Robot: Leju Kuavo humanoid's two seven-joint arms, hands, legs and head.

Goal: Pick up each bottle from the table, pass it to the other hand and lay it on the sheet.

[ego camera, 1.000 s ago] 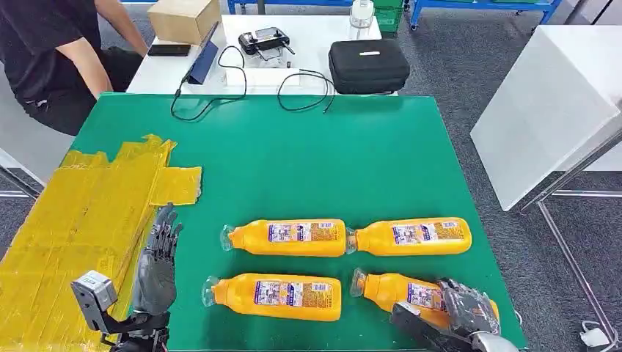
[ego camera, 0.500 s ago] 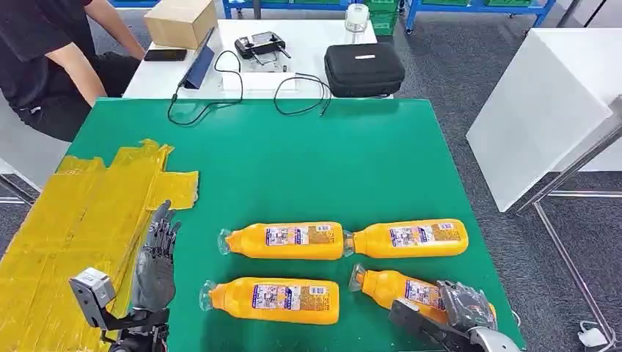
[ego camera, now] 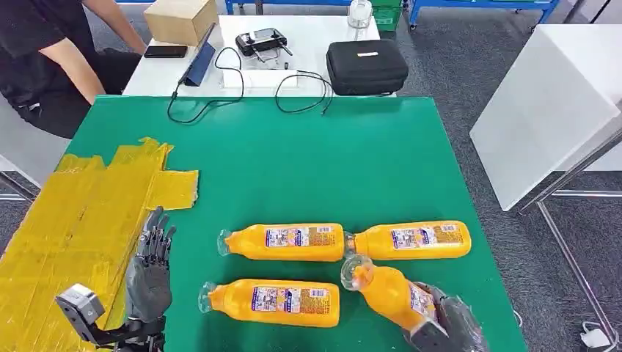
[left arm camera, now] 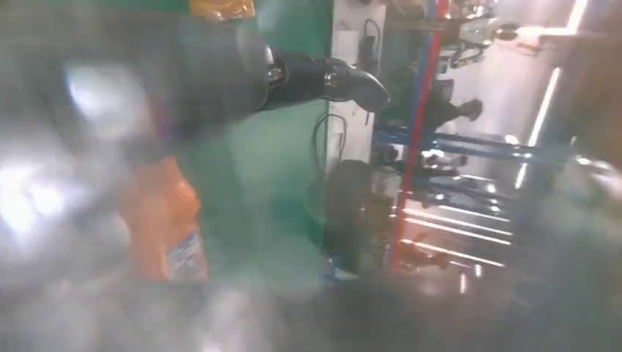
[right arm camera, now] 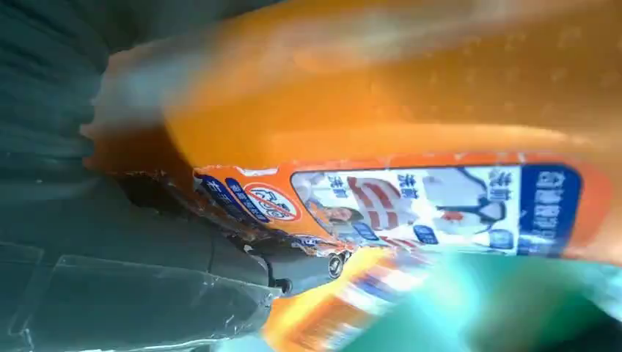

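Four orange plastic bottles with clear caps were on the green table top (ego camera: 308, 154). Left to right: yellow taped sheet (ego camera: 73, 220) at the table's left edge, nothing on it; left hand (ego camera: 150, 275) beside the sheet's inner edge, fingers spread, holding nothing, about where it was a second ago. Near-left bottle (ego camera: 275, 302) and far-left bottle (ego camera: 286, 242) lay flat, unmoved; far-right bottle (ego camera: 414, 240) likewise, its cap touching the far-left bottle's base. Change: the near-right bottle (ego camera: 389, 293), flat on the table a second earlier with the right hand (ego camera: 451, 326) over its base end, was now tilted, cap end raised toward the far row, base clasped in that hand. The right wrist view showed dark fingers (right arm camera: 293, 268) against its label. Judged: first pick-up under way, handover and placing not yet done. Surroundings: a person in black seated at far left; a white table (ego camera: 293, 66) behind with a cardboard box (ego camera: 180, 18), cables and a black zipped case (ego camera: 367, 66); grey floor.
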